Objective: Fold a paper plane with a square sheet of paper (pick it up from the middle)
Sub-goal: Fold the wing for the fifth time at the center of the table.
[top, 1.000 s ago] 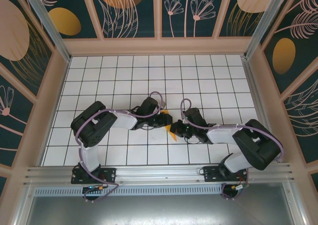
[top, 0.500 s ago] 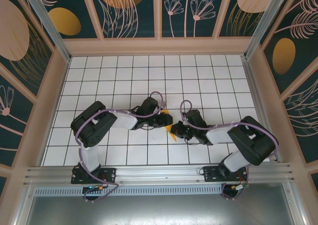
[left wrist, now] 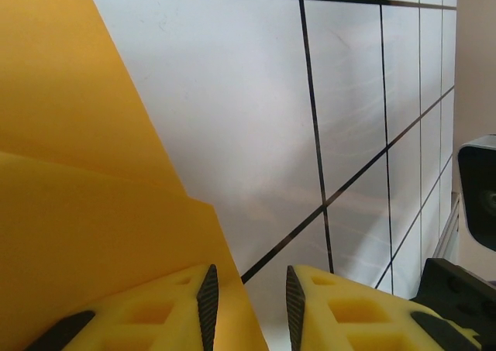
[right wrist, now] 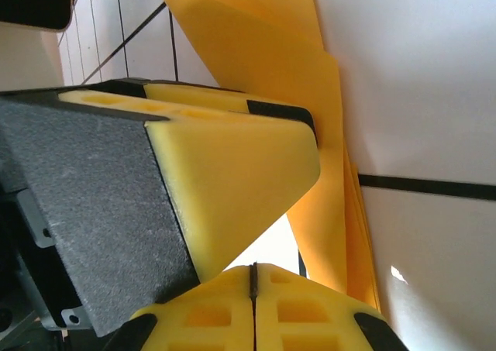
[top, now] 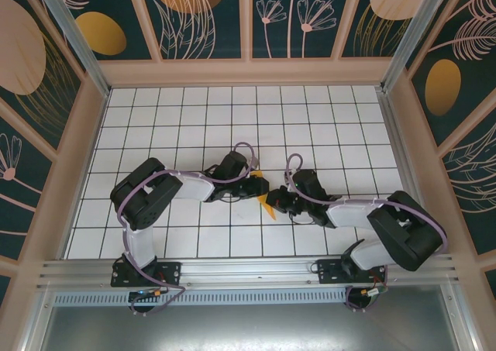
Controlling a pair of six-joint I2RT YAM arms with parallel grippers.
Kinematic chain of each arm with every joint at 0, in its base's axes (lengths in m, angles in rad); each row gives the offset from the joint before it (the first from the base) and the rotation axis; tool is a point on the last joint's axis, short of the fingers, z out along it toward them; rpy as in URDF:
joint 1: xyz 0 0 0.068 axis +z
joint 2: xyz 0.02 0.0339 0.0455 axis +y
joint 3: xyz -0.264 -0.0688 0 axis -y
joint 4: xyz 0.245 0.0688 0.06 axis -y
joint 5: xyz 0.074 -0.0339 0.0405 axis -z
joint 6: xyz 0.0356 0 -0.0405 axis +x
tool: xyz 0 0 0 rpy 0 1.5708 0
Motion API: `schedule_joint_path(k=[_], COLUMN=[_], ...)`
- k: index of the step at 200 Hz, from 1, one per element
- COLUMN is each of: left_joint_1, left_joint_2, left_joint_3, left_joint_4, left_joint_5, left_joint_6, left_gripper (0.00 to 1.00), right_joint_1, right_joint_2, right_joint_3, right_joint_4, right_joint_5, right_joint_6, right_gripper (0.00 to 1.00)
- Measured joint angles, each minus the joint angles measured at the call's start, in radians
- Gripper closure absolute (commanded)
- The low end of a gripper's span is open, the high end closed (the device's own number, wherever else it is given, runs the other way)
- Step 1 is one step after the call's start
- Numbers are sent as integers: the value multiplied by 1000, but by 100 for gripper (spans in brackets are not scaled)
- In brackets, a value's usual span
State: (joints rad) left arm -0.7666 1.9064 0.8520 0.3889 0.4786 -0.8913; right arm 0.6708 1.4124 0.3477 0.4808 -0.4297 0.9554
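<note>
Orange-yellow paper (right wrist: pixel 263 33) — beside right gripper (right wrist: pixel 253 277)

White grid-tiled table (top: pixel 194 118) — dark floral wall panels (top: pixel 310 25) around, aluminium rail (top: pixel 248 272) along near edge.

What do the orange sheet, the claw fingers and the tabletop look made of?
Orange sheet: thin matte paper, judging by its sharp fold edges and layered flaps. Left claw fingers: yellow matte foam or soft plastic, hard to say which, with moulded recesses; black pads look like rubber. Tabletop: smooth white board with black grid lines, slightly glossy from the soft sheen.
</note>
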Motion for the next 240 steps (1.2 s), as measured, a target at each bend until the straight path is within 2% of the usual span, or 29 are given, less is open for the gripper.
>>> schedule_joint_path(k=[31,61,111,145,186,240], left_joint_1=[10,7,7,3,5,71], left_joint_2=[-1,-4,-4,-8,-9,-8], left_joint_3=[0,0,0,0,2,1], left_joint_4=[-1,-1,-1,-8,-13,-10], left_joint_5=[-11,-23,-26,-41,-45,-16], left_joint_6=[0,8,9,12,17,34], left_gripper=[67,67,68,68,68,66], right_joint_1=[-10,-6,-7,-8,-9,-9], right_joint_2=[64,128,128,128,127,127], right_joint_3=[3,-6,-14,-28,-49,-38], right_joint_4=[76,74,91,111,143,117], right_joint_5=[-25,-10,-9,-9,-9,-11], right_joint_6=[6,5,5,13,20,-3], right_gripper=[93,93,95,100,100,100])
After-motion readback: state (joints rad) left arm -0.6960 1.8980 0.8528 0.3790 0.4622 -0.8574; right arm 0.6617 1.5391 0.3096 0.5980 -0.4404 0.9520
